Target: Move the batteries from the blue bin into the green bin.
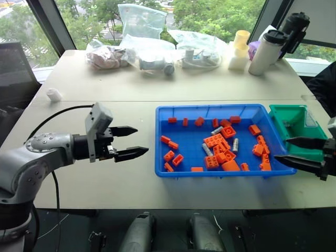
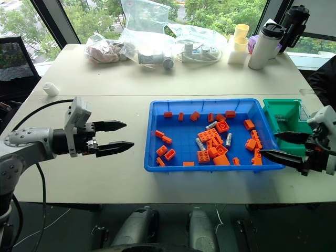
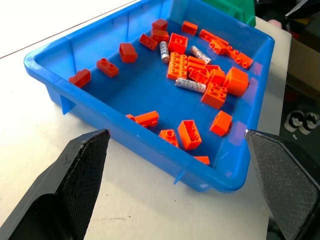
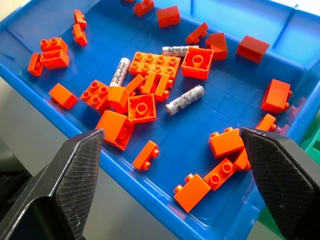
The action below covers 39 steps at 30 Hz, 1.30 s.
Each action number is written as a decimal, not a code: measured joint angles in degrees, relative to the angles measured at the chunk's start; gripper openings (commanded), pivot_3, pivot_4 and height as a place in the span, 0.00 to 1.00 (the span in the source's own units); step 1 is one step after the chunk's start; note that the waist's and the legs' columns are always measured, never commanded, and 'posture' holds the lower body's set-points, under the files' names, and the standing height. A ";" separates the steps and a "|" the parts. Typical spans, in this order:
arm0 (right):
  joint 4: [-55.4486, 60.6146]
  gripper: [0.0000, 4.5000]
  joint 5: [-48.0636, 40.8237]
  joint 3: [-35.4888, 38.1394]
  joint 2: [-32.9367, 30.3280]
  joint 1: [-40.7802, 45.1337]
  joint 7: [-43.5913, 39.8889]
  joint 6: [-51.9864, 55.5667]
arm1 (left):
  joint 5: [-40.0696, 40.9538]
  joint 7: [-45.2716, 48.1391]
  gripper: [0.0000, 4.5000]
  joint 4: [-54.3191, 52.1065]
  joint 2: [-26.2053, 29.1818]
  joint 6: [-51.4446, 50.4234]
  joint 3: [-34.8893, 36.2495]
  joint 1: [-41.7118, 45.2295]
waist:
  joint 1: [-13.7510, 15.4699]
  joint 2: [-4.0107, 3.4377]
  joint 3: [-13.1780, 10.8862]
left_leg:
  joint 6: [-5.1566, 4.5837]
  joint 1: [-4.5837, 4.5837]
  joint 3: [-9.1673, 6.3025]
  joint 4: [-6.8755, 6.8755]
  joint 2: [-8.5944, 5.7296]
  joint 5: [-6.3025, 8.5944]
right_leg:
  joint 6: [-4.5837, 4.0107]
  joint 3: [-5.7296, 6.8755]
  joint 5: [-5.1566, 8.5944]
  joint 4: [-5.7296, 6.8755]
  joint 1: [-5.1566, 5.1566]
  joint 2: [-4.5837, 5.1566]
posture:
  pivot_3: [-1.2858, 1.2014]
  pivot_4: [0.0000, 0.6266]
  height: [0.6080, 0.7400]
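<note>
Lying among orange bricks [image 4: 150, 75] in the blue bin [image 1: 167, 170]: three batteries [image 4: 185, 99].

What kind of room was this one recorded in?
Probably an office or lab upstairs: a pale table beside large windows with treetops outside, with tumblers and bagged parts along its far edge.

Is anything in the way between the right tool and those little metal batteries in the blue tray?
Partly. The right tool hangs open at the blue bin's near right corner. Three batteries lie among orange bricks, several touching them, and loose bricks sit between. Nothing covers them from above.
</note>
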<state>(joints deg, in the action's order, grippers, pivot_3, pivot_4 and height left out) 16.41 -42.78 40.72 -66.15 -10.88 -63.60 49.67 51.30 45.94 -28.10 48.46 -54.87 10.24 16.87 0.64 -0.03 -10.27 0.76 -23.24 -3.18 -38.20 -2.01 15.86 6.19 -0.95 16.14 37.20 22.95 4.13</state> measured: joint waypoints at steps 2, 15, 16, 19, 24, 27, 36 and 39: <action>0.37 0.99 -0.07 -0.12 0.17 0.62 0.18 0.01 | -0.45 -0.01 1.00 0.02 -0.04 0.54 0.00 -0.26 | 0.02 0.00 0.00 | 0.00 0.00 0.00 0.00 0.00 0.00 | 0.00 0.00 0.00 0.00 0.00 0.01 | 0.52 0.24 1.00; 2.29 0.99 -0.83 -2.42 1.88 3.33 3.60 4.56 | -2.42 0.21 1.00 0.13 1.05 0.86 -0.60 -0.35 | 0.01 0.00 0.00 | 0.00 0.00 0.00 0.00 -0.01 0.00 | 0.00 0.00 0.00 0.00 0.00 0.01 | 0.52 0.24 1.00; 2.17 0.99 -0.85 -2.69 1.75 3.66 3.96 5.37 | -2.81 0.21 1.00 0.13 1.05 1.03 -0.73 -0.37 | -0.01 0.00 0.00 | 0.00 0.00 0.00 0.00 0.00 0.00 | 0.00 -0.01 0.00 0.00 0.00 0.01 | 0.52 0.24 1.00; 1.81 0.99 -0.90 -3.55 1.75 5.02 4.87 6.81 | -3.38 0.21 1.00 0.16 1.03 1.47 -1.59 -0.35 | 0.01 0.00 0.00 | 0.00 0.00 0.00 0.00 0.00 0.00 | 0.00 0.00 0.00 0.00 0.00 0.01 | 0.52 0.24 1.00; 1.03 0.99 -0.75 -4.43 1.75 6.18 5.17 7.40 | -3.86 0.23 1.00 0.79 1.01 1.86 -1.69 0.59 | 0.01 0.00 0.00 | 0.00 0.00 0.00 0.00 -0.01 0.00 | 0.00 0.00 0.00 0.00 0.00 0.01 | 0.52 0.24 1.00; -0.93 0.99 -0.85 -6.98 1.61 10.09 7.78 10.71 | -4.57 0.34 1.00 1.05 1.00 2.48 -1.73 1.04 | -0.14 0.00 0.00 | 0.00 0.01 0.01 0.00 -0.01 0.00 | 0.00 -0.01 0.00 0.00 0.00 0.01 | 0.52 0.24 1.00; 0.52 0.99 -7.83 -21.13 7.81 34.77 17.79 22.92 | -8.20 12.73 1.00 7.56 9.21 5.11 -6.94 9.01 | -1.28 0.00 -0.01 | 0.06 -0.09 0.03 0.03 0.00 -0.04 | -0.01 -0.02 0.00 0.05 0.16 -0.04 | 0.52 0.24 1.00; 1.04 0.99 -8.50 -27.99 13.67 41.89 21.71 26.48 | -9.96 16.54 1.00 8.63 9.74 6.89 -9.96 12.71 | -1.38 0.00 -0.01 | 0.06 -0.10 0.04 0.03 -0.02 -0.04 | -0.01 -0.01 0.00 0.04 0.18 -0.02 | 0.52 0.24 1.00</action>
<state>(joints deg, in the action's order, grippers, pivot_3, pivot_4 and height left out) 17.45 -51.28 12.73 -52.49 31.01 -41.89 76.15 41.34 62.48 -19.47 58.20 -47.97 0.28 29.58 -0.74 -0.02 -10.28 0.81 -23.34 -3.14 -38.17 -2.03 15.83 6.18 -0.96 16.14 37.24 23.13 4.11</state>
